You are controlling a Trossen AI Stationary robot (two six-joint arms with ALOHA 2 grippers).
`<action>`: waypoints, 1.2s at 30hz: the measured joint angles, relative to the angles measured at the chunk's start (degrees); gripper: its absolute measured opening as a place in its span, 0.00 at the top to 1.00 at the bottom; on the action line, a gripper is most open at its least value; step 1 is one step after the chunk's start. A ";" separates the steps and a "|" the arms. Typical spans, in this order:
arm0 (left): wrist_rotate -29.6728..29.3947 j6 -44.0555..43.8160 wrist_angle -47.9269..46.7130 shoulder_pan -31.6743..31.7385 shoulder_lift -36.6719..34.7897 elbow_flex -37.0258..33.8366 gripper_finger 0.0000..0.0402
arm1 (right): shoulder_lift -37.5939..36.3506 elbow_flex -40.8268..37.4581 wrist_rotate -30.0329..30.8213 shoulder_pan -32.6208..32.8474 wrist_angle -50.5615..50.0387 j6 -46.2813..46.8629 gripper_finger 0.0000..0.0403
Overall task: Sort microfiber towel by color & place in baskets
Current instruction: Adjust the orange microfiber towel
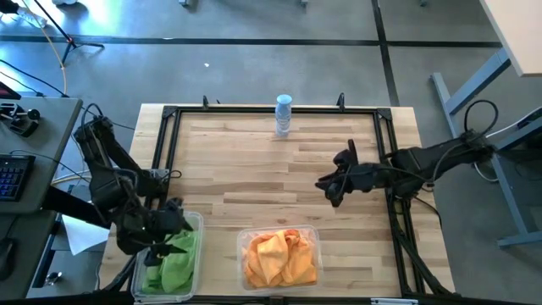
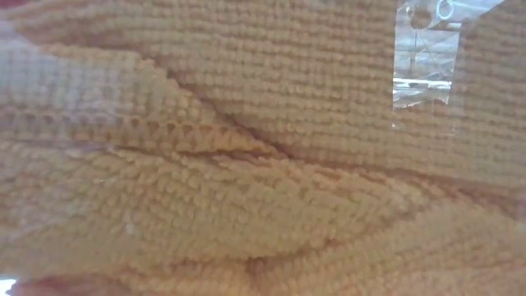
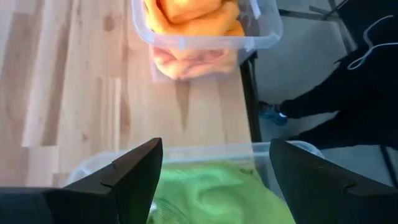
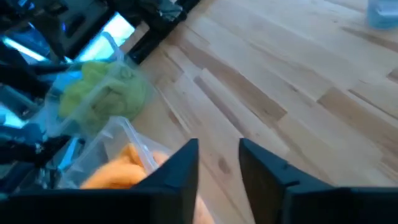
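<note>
Green microfiber towels [image 1: 176,257] lie bunched in the narrower clear basket [image 1: 196,222] at the table's near left. Orange towels [image 1: 279,258] fill the wider clear basket [image 1: 315,233] near the front middle. The orange towels also fill the low view [image 2: 246,164]. My left gripper [image 1: 163,235] hovers over the green basket, open and empty; in the left wrist view its fingers [image 3: 214,180] stand apart above the green towels [image 3: 217,196]. My right gripper [image 1: 327,188] hangs over the bare table right of middle, open by a small gap [image 4: 219,165] and empty.
A small clear bottle [image 1: 283,114] stands at the table's far edge, middle. A black frame [image 1: 169,135] runs along the table's left, far and right sides. Bare wood [image 1: 254,169] lies between the bottle and the baskets.
</note>
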 joint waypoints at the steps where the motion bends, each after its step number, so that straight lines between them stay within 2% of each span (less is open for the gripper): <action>1: 0.02 1.06 -0.03 0.52 0.02 0.00 0.29 | 0.70 0.65 1.45 1.01 0.16 1.03 0.77; 5: 0.02 4.79 -0.07 2.15 0.04 0.00 0.29 | 5.71 5.66 4.55 4.84 -0.74 2.86 0.97; 8: 0.01 6.71 -0.07 3.02 0.03 0.00 0.29 | 12.06 12.35 6.09 7.46 -2.36 5.14 0.97; 10: 0.02 7.84 -0.11 3.46 0.04 0.00 0.29 | 17.19 18.16 6.26 8.80 -6.94 7.68 0.98; 16: 0.09 11.55 -0.19 4.33 0.04 -0.02 0.29 | 34.28 39.84 5.16 12.91 -24.06 24.12 1.00; 20: -0.29 13.91 -0.33 4.35 0.04 -0.02 0.29 | 44.79 54.37 2.52 14.54 -32.78 33.47 1.00; 25: -2.22 17.23 -0.37 4.35 0.04 -0.02 0.29 | 56.06 68.74 -1.90 14.32 -37.94 38.21 1.00; 27: -2.60 17.41 -0.40 4.35 0.04 -0.03 0.29 | 58.51 69.35 -3.97 14.05 -35.02 38.45 1.00; 30: -3.11 17.42 -0.43 4.31 0.04 -0.04 0.29 | 59.95 64.57 -7.98 13.96 -28.72 42.24 1.00; 36: -3.13 17.42 -0.47 4.31 0.04 -0.09 0.29 | 65.08 60.71 -14.41 14.04 -28.12 49.32 1.00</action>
